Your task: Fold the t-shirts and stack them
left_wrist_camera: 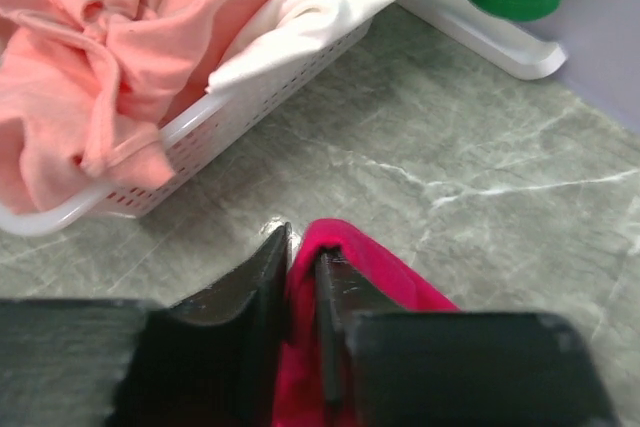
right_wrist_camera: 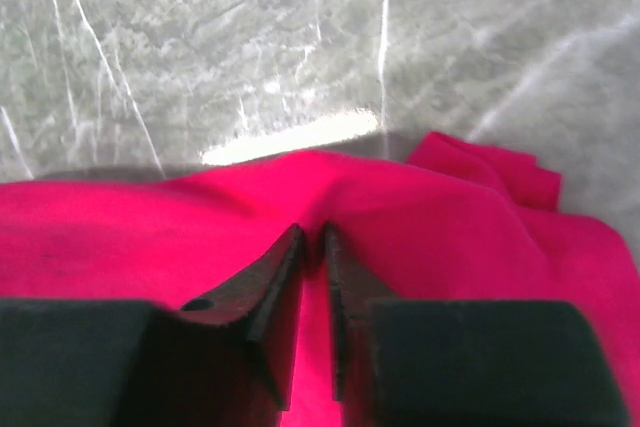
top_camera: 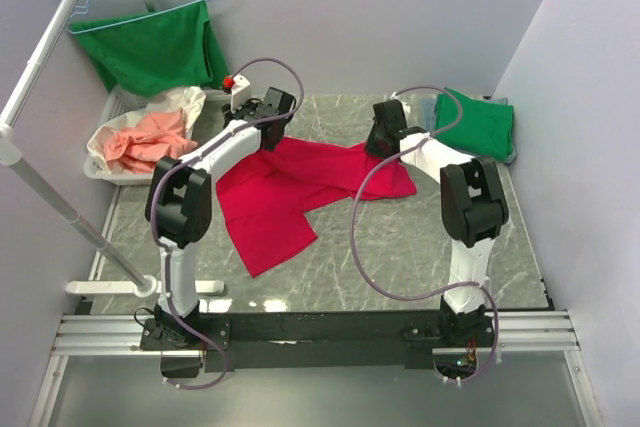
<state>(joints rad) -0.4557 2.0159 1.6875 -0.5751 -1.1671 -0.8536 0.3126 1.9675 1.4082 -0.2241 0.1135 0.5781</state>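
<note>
Both arms stretched forward, elbows raised, left gripper (left_wrist_camera: 303, 247) and right gripper (right_wrist_camera: 313, 239) each pinched on the far edge of the red t-shirt (top_camera: 300, 187).

One red t-shirt (top_camera: 290, 187), two green t-shirts (top_camera: 150, 47) (top_camera: 480, 125), one basket (top_camera: 100, 175), two robot arms (top_camera: 180, 202) (top_camera: 472, 202)

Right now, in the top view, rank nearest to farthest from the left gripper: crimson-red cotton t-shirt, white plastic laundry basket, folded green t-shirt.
1. crimson-red cotton t-shirt, pinched in the left gripper.
2. white plastic laundry basket, at the left.
3. folded green t-shirt, far-right corner.
</note>
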